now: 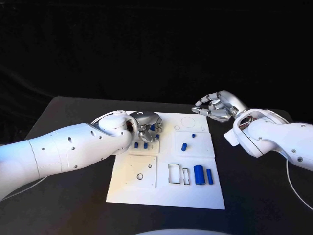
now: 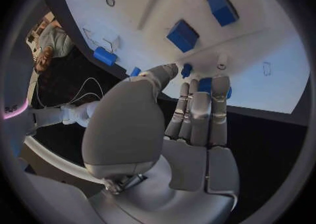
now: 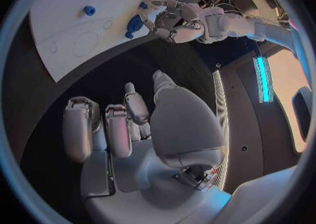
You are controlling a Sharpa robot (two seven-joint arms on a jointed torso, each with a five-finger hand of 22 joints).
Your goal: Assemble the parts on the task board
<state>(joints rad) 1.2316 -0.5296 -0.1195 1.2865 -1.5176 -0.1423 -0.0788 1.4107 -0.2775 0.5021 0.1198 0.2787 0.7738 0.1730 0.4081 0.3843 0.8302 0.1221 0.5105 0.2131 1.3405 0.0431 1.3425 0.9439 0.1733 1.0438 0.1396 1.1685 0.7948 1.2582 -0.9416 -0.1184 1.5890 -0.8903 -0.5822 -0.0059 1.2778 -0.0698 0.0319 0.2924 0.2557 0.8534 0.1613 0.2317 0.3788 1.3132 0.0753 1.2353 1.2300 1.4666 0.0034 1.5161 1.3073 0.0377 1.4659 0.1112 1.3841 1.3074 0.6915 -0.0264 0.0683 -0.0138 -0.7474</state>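
Seemingly right hand (image 1: 214,106) is off board (image 1: 167,198), beyond its far right corner.

left hand (image 1: 146,128) over task board (image 1: 164,198) far-left parts, right hand (image 1: 214,106) off its far corner

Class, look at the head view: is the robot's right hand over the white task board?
No: the right hand hangs over the black table just beyond the far right corner of the task board, holding nothing.
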